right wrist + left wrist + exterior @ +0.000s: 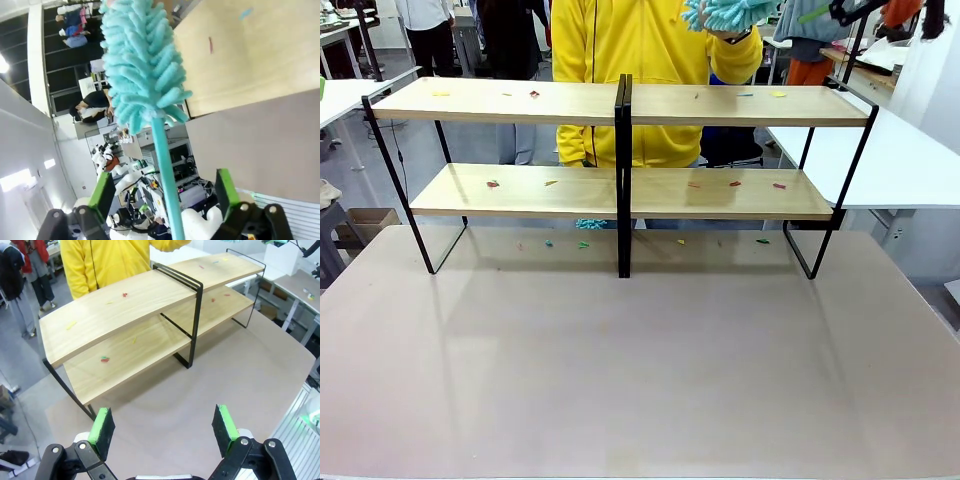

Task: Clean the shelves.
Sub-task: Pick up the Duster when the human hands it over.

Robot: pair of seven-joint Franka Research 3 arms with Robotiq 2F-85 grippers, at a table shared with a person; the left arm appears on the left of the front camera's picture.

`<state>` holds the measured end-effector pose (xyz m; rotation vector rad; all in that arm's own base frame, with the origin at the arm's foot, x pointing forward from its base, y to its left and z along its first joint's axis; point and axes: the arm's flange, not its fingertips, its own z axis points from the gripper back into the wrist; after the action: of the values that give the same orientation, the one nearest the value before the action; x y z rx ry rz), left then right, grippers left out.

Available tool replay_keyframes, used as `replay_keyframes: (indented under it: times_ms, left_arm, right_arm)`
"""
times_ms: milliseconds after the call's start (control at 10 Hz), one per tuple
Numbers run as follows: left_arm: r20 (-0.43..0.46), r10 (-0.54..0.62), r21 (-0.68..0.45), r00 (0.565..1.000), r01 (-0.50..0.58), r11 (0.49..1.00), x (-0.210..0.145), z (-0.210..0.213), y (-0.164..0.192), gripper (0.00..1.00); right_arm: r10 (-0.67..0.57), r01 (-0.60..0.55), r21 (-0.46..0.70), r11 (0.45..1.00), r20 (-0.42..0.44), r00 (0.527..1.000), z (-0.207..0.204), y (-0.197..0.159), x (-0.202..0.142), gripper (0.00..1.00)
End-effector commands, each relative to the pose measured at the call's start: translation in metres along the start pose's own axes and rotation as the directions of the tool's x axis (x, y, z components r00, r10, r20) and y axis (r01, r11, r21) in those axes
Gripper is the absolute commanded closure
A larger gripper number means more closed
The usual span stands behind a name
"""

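Currently: handover stage, by my reading; no dusting begun.

Right claw [163, 195]: jaws spread wide, nothing clamped. The duster [142, 65] has its thin teal handle running up between the two green pads, slightly slanted, with the fluffy head beyond at 12 o'clock. From the front, the person [620, 60] in a yellow jacket stands behind the rack and holds the duster head high, at 1 o'clock of the frame.

Left claw [163, 427]: also wide open, empty, hovering above the table [640, 380].

Risks from here:
- Handle is thin and not square to the pads. If the jaws close off-centre, it may twist or slip out.
- If the person lets go before the pads bite, the duster drops toward the top board.
- The frame looks light. A hard sweep could shove the whole rack across the table.
- Small coloured scraps [493, 184] lie on both tiers and on the table beneath. Brushing the top tier after the lower one would foul the lower one again.

Position: the shelves [580, 100] stand across the far half of the table. From the left claw they lie at 11 to 1 o'clock, well apart from its pads. From the right claw a corner of a board shows at 1 to 2 o'clock, past the duster, not touching it.
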<state>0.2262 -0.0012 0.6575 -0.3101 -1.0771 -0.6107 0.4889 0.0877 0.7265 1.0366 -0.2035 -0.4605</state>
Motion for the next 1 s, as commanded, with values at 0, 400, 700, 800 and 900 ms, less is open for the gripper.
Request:
replay_keyframes:
  times_ms: [0,400,700,800,900]
  left_arm:
    - [0.006,-0.010,-0.011,1.000,0.010,1.000,0.0001,0.0008,-0.0001,0.00]
    - [0.006,-0.010,-0.011,1.000,0.010,1.000,0.0001,0.0008,-0.0001,0.00]
    - [0.006,-0.010,-0.011,1.000,0.010,1.000,0.0001,0.0008,-0.0001,0.00]
    - [0.006,-0.010,-0.011,1.000,0.010,1.000,0.0001,0.0008,-0.0001,0.00]
    - [0.006,-0.010,-0.011,1.000,0.010,1.000,0.0001,0.0008,-0.0001,0.00]
  right_arm:
    - [-0.017,0.017,-0.021,1.000,-0.026,1.000,-0.0023,0.0026,-0.0010,0.00]
    - [-0.020,0.018,-0.028,0.999,-0.043,0.999,-0.0053,0.0006,0.0007,0.00]
    - [-0.014,0.011,-0.039,0.999,-0.063,0.998,-0.0088,0.0014,-0.0011,0.63]
    - [-0.013,0.011,-0.030,0.999,-0.067,0.998,-0.0094,0.0009,-0.0012,1.00]
    - [-0.016,0.014,-0.029,0.999,-0.071,0.997,-0.0105,0.0007,-0.0004,1.00]
